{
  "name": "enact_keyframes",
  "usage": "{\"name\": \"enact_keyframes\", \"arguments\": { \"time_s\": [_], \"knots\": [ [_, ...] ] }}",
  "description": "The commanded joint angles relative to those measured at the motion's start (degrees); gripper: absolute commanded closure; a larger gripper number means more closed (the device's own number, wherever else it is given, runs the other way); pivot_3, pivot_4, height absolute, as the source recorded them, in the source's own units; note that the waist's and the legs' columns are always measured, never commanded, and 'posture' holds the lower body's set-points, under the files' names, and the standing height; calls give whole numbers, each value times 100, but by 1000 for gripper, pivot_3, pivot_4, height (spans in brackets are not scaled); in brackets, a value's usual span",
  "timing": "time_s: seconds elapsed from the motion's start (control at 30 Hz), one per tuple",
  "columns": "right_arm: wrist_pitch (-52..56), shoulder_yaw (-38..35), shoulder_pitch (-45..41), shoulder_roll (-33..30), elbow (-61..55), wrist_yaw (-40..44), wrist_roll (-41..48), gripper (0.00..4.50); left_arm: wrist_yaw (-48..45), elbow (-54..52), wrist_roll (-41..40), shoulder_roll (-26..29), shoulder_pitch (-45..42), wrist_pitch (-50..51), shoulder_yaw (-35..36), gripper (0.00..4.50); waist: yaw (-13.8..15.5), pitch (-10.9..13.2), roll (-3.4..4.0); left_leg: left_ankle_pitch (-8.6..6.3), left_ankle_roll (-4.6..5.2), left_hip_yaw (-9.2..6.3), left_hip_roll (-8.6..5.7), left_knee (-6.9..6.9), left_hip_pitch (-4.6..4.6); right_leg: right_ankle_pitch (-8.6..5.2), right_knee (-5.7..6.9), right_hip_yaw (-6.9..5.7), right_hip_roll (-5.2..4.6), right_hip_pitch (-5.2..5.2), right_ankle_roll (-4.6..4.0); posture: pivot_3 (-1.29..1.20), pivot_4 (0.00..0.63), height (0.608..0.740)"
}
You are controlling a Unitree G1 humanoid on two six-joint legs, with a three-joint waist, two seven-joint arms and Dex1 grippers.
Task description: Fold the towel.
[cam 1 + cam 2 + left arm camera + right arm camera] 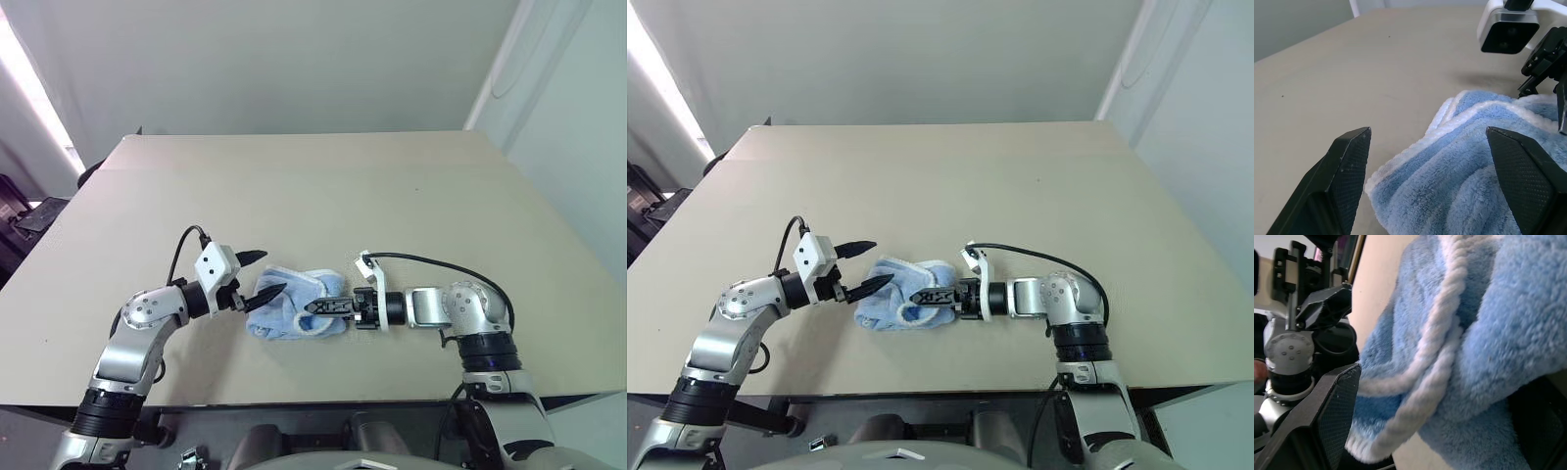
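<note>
left gripper (261, 273) fingers spread wide at towel (292, 305) edge, right gripper (315, 306) fingers wide apart over bunched towel, nothing gripped, bench (313, 186)

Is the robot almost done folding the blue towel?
Partly. The towel is already bunched into loose layers on the table, not a neat fold. The open right gripper is over it; the open left gripper waits at its edge. Flattening and tidying remain.

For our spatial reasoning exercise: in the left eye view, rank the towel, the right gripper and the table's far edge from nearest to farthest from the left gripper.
1. Towel, right beside the left gripper.
2. Right gripper, over the towel's other side.
3. Table's far edge, well beyond both.
</note>
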Motion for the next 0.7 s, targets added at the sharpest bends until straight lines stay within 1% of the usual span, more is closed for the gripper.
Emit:
{"name": "enact_keyframes", "arguments": {
  "time_s": [0.03, 0.07, 0.1, 0.13, 0.23, 0.27, 0.33, 0.37, 0.43, 0.47, 0.53, 0.57, 0.63, 0.7],
  "knots": [
    [-234, 209, -172, 15, 31, 24, -177, 0, 50, -192, -81, 24, -28, -35, 119, 539, 1, 0, 0, 0, 0, 0, 1, 0, 1, 0, 1, 0, 0, 0, 0, 0, 0, 740],
    [-278, 275, -186, -1, 53, 10, -245, 385, 55, -192, -81, 42, -25, -38, 147, 511, 1, 0, 0, 0, 0, -1, 2, 0, 2, 0, 2, -1, 1, 0, 0, 0, 0, 740],
    [-319, 314, -192, -10, 70, 16, -289, 575, 43, -196, -92, 69, -14, -34, 175, 511, -1, 0, 0, 0, 0, -1, 2, 0, 2, 0, 4, 0, 1, 0, 0, 0, 0, 740],
    [-344, 342, -188, -26, 68, 67, -294, 877, 33, -215, -111, 99, 3, -13, 204, 511, -6, -1, 0, 0, 0, -1, 2, 0, 3, -1, 4, 0, 2, 0, 1, 0, 0, 740],
    [-398, 318, -176, -48, 7, 178, -257, 1998, 31, -220, -177, 178, 28, 30, 327, 511, -7, 0, 1, 0, 0, 0, 2, 0, 3, -1, 7, 0, 3, -2, 1, 0, 0, 740],
    [-418, 299, -184, -51, -15, 210, -243, 2303, 53, -197, -198, 198, 19, 35, 385, 511, -3, 0, 1, 0, 0, -1, 3, 0, 1, -1, 7, 0, 3, -5, 0, 0, 0, 740],
    [-435, 192, -211, -21, -39, 262, -174, 3102, 89, -169, -258, 222, -9, 78, 487, 511, 2, 0, 1, 0, 0, -1, 2, -1, -4, 0, 7, 0, 2, -10, 0, 0, 0, 740],
    [-423, 101, -238, 1, -73, 300, -97, 3515, 106, -185, -365, 220, -38, 164, 574, 511, 3, 0, 1, 0, 0, 0, 2, -2, -5, 0, 7, 0, 1, -11, 0, 0, 0, 740],
    [-377, -145, -310, 72, -136, 344, 97, 4198, 178, -271, -777, 192, -141, 514, 848, 511, 4, 0, 1, 0, 0, 0, 1, -2, -7, 0, 6, 0, -1, -13, 0, 0, 0, 740],
    [-339, -291, -359, 117, -175, 373, 235, 4483, 262, -330, -1224, 193, -226, 963, 1087, 511, 6, 0, 1, 0, 0, 0, 1, -2, -9, 0, 6, 0, -1, -14, 1, 0, 0, 740],
    [-361, -406, -417, 163, -277, 406, 366, 4483, 354, -377, -1993, 272, -351, 1702, 1519, 511, 0, 1, 0, 0, 0, -1, 2, -2, -11, 0, 9, 0, -2, -18, 1, 0, 0, 740],
    [-420, -453, -466, 193, -265, 387, 377, 4483, 344, -347, -2279, 339, -382, 1913, 1757, 511, -4, 1, 0, 0, 0, -1, 3, -2, -10, 0, 10, 0, -1, -18, 2, 0, 0, 740],
    [-563, -732, -670, 326, 9, 293, 442, 4483, 245, -279, -2535, 506, -335, 2030, 2135, 511, -37, 1, 1, 0, 0, -1, 4, -2, -10, 0, 12, 0, 1, -21, 2, 0, 0, 740],
    [-743, -844, -831, 424, 216, 230, 387, 4483, 187, -251, -2483, 690, -214, 2019, 2290, 511, -88, 1, 2, 0, 0, -1, 4, -7, -9, 0, 13, 0, 1, -24, 1, 0, 0, 740]
  ]
}}
